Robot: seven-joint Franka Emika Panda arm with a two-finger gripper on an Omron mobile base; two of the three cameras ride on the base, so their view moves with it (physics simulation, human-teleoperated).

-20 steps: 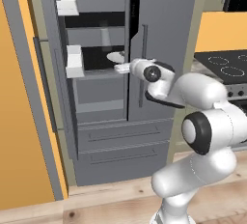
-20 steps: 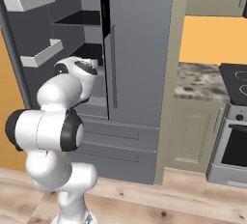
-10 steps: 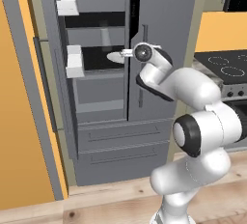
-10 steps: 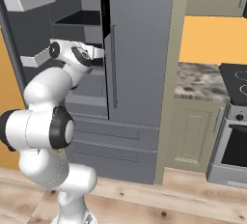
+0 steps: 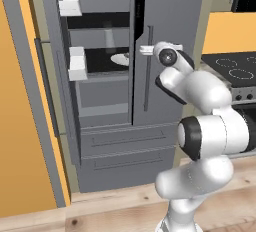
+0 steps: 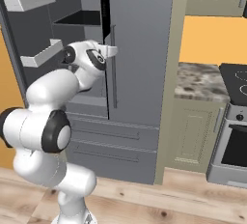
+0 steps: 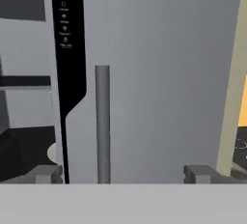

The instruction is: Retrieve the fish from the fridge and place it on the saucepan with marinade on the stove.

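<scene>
Our gripper [image 7: 121,174] gapes wide and empty, facing the shut right door's handle [image 7: 102,121]. The plate [image 5: 120,59], fish presumably on it, sits at nine o'clock inside the fridge [image 5: 100,106]; we should swing left past the door edge, then reach in level.

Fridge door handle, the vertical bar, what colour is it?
Grey, like the fridge door; the handle shows best in the hand view.

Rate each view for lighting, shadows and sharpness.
Left base view: flat, even light, the fridge shelves dark around the round white plate. Right base view: soft, no glare. Hand view: blurred, the door handle soft-edged, gripper open.
</scene>
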